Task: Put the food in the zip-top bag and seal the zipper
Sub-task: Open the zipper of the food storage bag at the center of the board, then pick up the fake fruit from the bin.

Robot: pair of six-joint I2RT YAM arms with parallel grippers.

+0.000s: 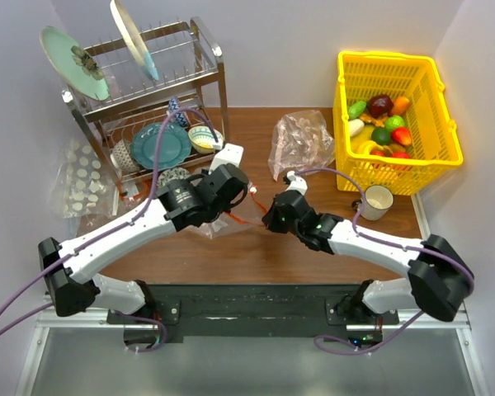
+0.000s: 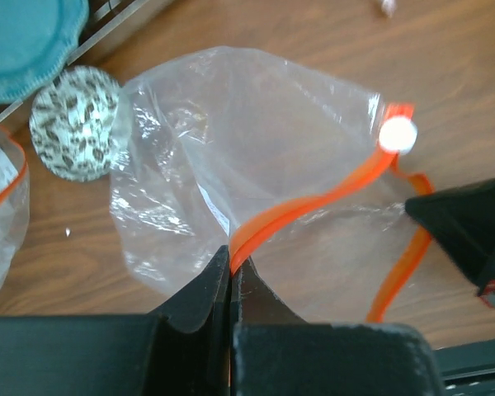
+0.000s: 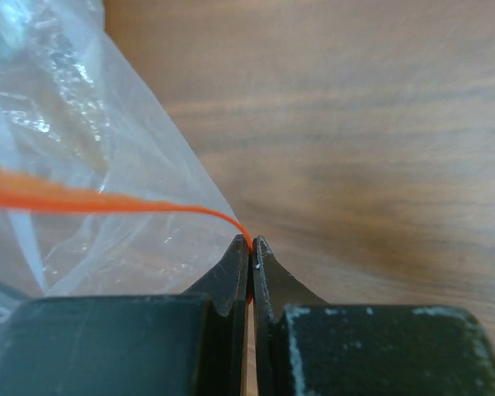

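Note:
The clear zip-top bag (image 1: 219,224) is held up over the wooden table between my two grippers, and no food shows inside it. In the left wrist view the bag (image 2: 231,140) is open, its red-orange zipper (image 2: 313,202) curving to a white end piece (image 2: 397,134). My left gripper (image 2: 231,252) is shut on one side of the zipper. My right gripper (image 3: 250,243) is shut on the other side of the zipper (image 3: 107,200), next to the bag (image 3: 82,165). The food (image 1: 383,124) sits in the yellow basket (image 1: 396,177) at the back right.
A pinkish clear bag (image 1: 301,144) lies left of the basket. A cream mug (image 1: 377,200) stands in front of the basket. A dish rack (image 1: 148,91) with plates and bowls stands at the back left, and a white-dotted bag (image 1: 78,177) lies beside it.

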